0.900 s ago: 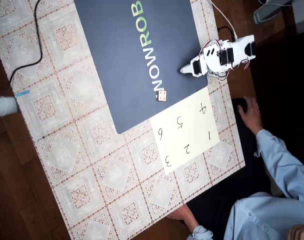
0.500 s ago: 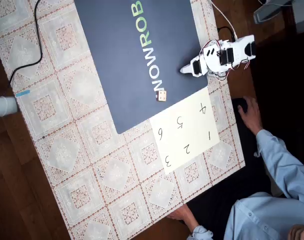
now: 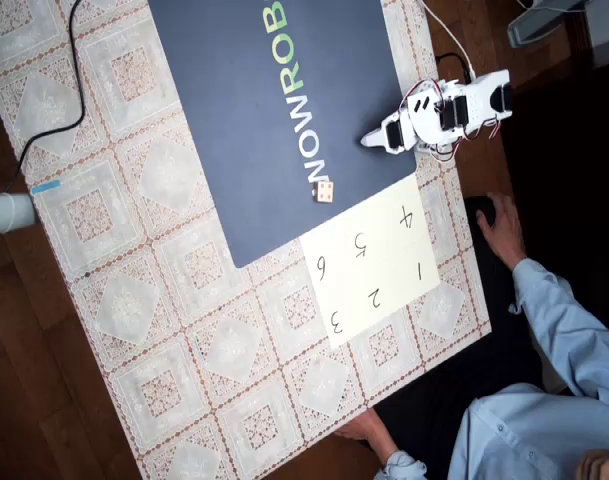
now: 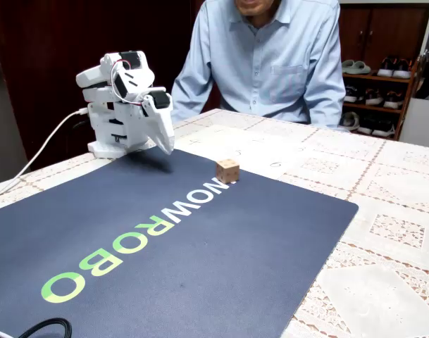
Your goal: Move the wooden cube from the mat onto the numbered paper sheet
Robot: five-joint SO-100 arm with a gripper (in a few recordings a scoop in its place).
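A small white robot arm sits folded at the edge of a table, its gripper (image 4: 165, 144) pointing down at the dark navy mat (image 3: 244, 110) and hanging just above it. The fingers appear pressed together with nothing between them. The folded pose suggests the arm is at rest and has not yet set out for its target.

The wooden cube (image 3: 325, 191), a tiny tan die with dark dots, rests on the mat just past the end of the white lettering, close to the mat's edge. It is near the gripper but clearly apart from it. Just beyond that edge lies the numbered paper sheet (image 3: 379, 262), cream with handwritten numerals, so the cube likely needs only a short carry.

The mat and sheet lie on a beige tablecloth (image 3: 164, 330) with a lace pattern. A person in a light blue shirt (image 4: 270, 49) sits behind the table. The room has dark wood furniture, and a shelf of shoes (image 4: 372, 67) stands at the back.
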